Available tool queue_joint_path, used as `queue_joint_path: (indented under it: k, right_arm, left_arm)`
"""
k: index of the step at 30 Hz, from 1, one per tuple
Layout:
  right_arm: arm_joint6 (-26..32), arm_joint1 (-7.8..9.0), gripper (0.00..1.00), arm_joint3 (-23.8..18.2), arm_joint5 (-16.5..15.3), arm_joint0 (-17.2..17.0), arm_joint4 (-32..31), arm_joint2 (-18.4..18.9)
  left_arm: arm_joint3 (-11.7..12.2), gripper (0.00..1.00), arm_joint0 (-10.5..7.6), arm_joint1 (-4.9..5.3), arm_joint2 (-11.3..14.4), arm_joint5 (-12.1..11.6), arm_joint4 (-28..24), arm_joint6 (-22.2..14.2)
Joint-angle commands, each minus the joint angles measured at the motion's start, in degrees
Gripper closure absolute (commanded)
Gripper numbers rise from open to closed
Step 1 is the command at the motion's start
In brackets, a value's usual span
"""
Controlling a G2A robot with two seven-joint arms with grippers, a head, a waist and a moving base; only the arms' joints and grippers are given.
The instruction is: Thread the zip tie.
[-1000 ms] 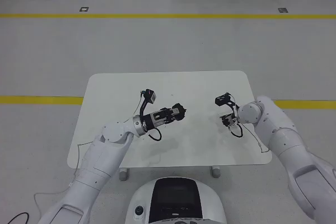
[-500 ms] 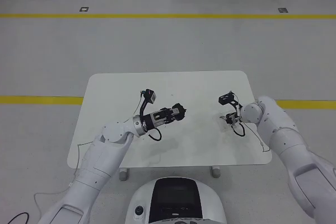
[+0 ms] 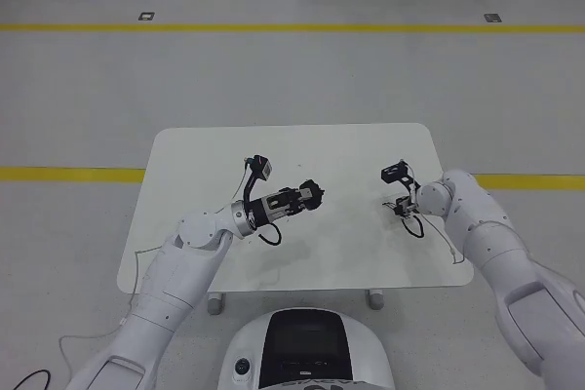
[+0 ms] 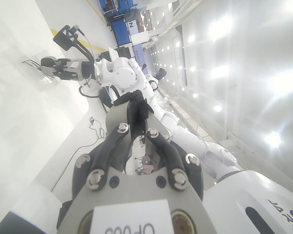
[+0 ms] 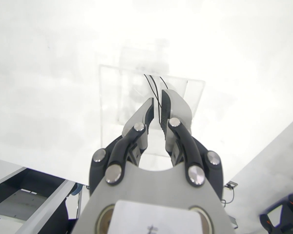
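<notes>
I have the white counter (image 3: 292, 156) under both arms. My left arm (image 3: 210, 232) hangs over the middle of it, the left jaws pressed together, with something dark at their tips that I cannot make out. My right arm (image 3: 468, 210) is over the counter's right part, above a clear tray (image 5: 109, 91). The right jaws stand slightly apart, and thin black zip ties (image 5: 148, 82) run from that tray into the gap between them

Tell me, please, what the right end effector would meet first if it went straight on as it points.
Probably the zip ties just ahead of the right end effector, then the clear holder under them; depth is unclear.
</notes>
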Motion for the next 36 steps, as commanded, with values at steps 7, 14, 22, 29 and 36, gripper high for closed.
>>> queue_joint_path:
  k: [7,14,22,29,36]
  right_arm:
    - [-0.49,-0.89,0.90,1.85,0.05,0.63,-0.39,-0.61]
    - [-0.68,-1.70,1.00,3.87,-0.11,1.32,-0.40,-1.01]
    - [-1.13,-1.55,1.00,4.09,-0.62,1.79,-0.79,-0.01]
    - [-0.17,0.08,1.00,-0.05,-1.69,0.28,-1.19,2.69]
    - [1.83,3.29,1.00,-8.28,-3.01,-3.57,1.89,8.28]
  left_arm:
    - [0.00,1.00,0.00,0.00,0.00,0.00,0.00,0.00]
    - [0.00,1.00,0.00,0.00,0.00,0.00,0.00,0.00]
    - [0.00,1.00,0.00,0.00,0.00,0.00,0.00,0.00]
    - [0.00,1.00,0.00,0.00,0.00,0.00,0.00,0.00]
    - [0.00,1.00,0.00,0.00,0.00,0.00,0.00,0.00]
